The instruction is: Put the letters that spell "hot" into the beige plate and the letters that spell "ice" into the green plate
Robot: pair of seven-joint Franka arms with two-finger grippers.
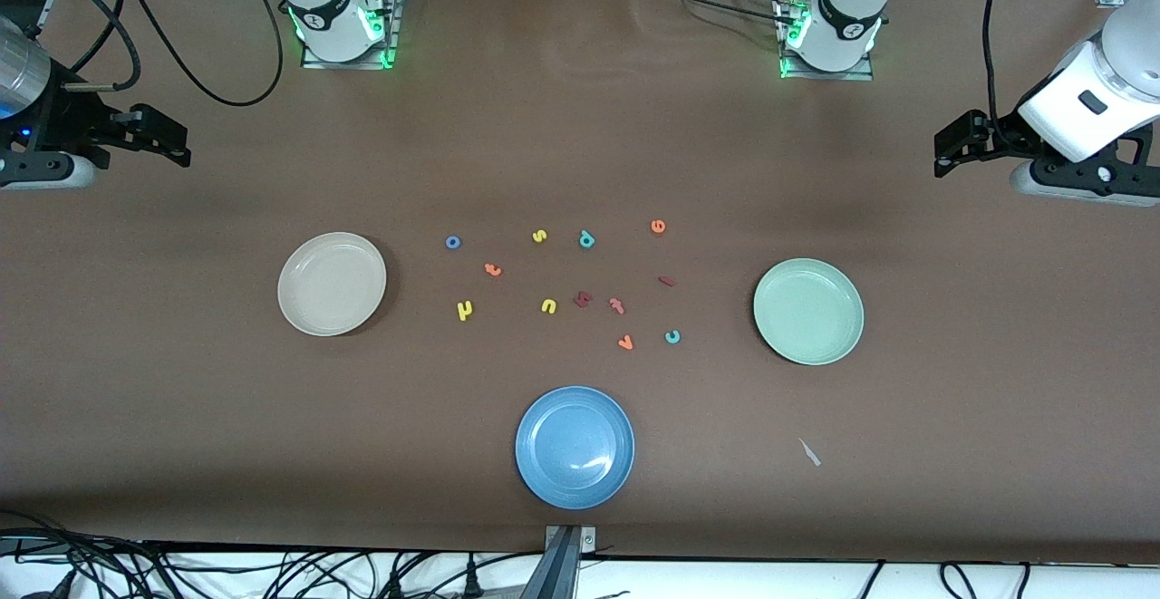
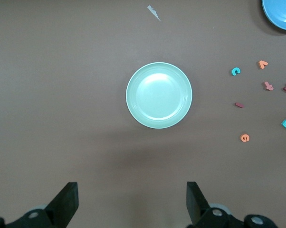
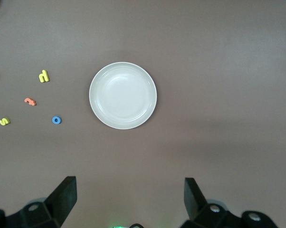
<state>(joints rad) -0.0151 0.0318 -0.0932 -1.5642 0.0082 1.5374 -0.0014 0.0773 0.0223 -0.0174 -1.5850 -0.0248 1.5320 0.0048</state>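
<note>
The round, shallow cream-beige plate (image 1: 332,284) lies toward the right arm's end of the table and holds nothing. The round, shallow pale mint-green plate (image 1: 808,311) lies toward the left arm's end, also with nothing in it. A round blue plate (image 1: 575,447) sits nearer the front camera, between the two, equally bare.

All the small foam letters lie loose on the brown table (image 1: 181,381) between the beige and green plates. The blue ring-shaped "o" (image 1: 453,242), orange "t" (image 1: 493,269) and yellow "h" (image 1: 465,311) sit closest to the beige plate. The orange "e" (image 1: 658,227), dark red bar "i" (image 1: 667,281) and teal "c" (image 1: 672,337) sit closest to the green plate.

The left gripper (image 2: 132,202) hangs over bare table beside the green plate, jaws spread wide, holding nothing. The right gripper (image 3: 130,199) hangs over bare table beside the beige plate, jaws likewise wide apart and carrying nothing.
</note>
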